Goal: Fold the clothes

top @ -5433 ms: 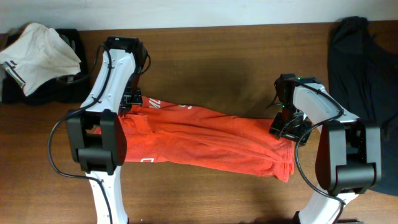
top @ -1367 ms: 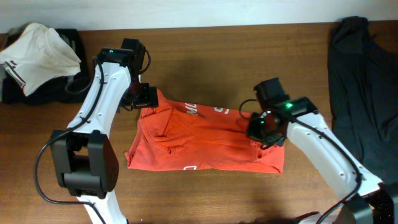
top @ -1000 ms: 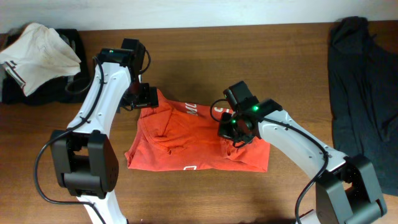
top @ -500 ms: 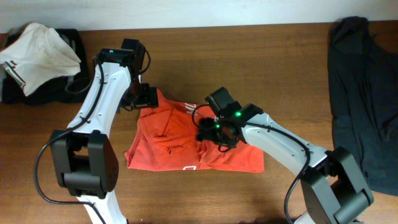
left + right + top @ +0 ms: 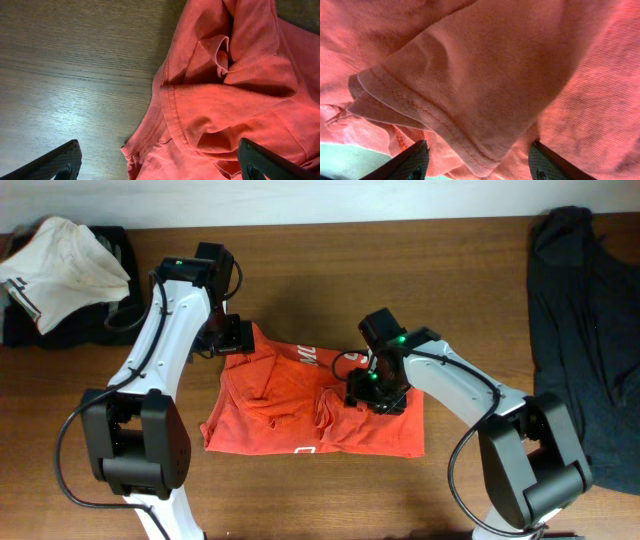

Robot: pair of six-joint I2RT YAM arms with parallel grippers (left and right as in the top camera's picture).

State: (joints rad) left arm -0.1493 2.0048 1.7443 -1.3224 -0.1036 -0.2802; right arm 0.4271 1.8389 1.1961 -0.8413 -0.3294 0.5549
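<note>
We log mid-fold: T-shirt (image 5: 290, 420) bunched. Left gripper (image 5: 160, 165) and right gripper (image 5: 479, 162) both gape, gripping nothing. Next we likely regrasp a hem.

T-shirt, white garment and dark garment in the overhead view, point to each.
T-shirt (image 5: 260, 418), overhead view, lower left panel.
white garment (image 5: 60, 262), overhead view, middle of the heap.
dark garment (image 5: 585, 320), overhead view, its middle.

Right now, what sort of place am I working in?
Probably a robot lab bench for laundry practice: a brown wood-grain table, a red-orange T-shirt on it, and spare garments at both ends, a white cloth and a dark garment.
</note>
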